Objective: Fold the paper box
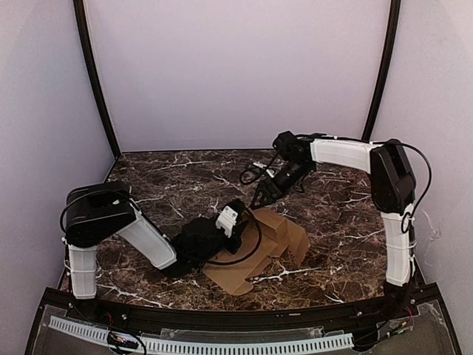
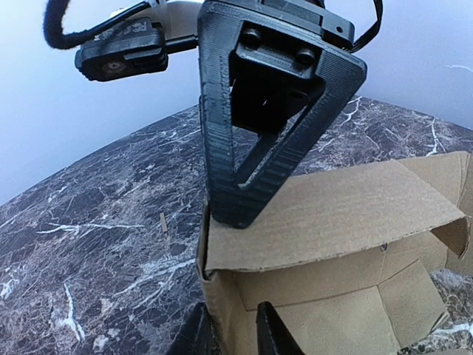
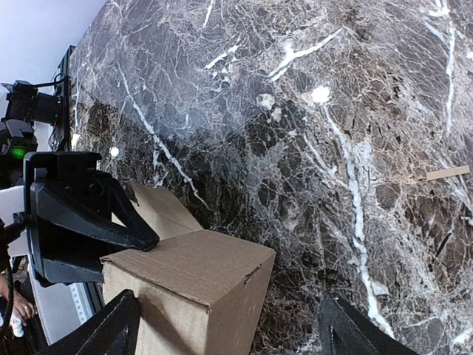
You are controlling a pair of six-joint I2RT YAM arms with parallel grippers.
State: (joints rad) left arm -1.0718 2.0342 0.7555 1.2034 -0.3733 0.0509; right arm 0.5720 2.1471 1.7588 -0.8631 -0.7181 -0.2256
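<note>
While the left gripper (image 2: 230, 329) is nipped narrowly onto a side wall of the plain brown cardboard paper box (image 2: 332, 222), the right gripper (image 3: 229, 325) gapes wide and holds nothing, one fingertip touching a flap. The half-folded box sits near the middle of the dark, white-veined marble table (image 1: 162, 177).

Plain brown paper box (image 1: 284, 237). Dark brown marble table (image 1: 177, 177) with white veins. Black-and-white arms (image 1: 340, 154), pale lilac walls (image 1: 236, 74)

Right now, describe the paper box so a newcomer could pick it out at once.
On the dark marble table, look front-centre, where the left gripper and right gripper meet. The paper box sits there, partly folded, with flaps still loose. Its plain brown cardboard sets it apart from the black and white arms around it.
</note>
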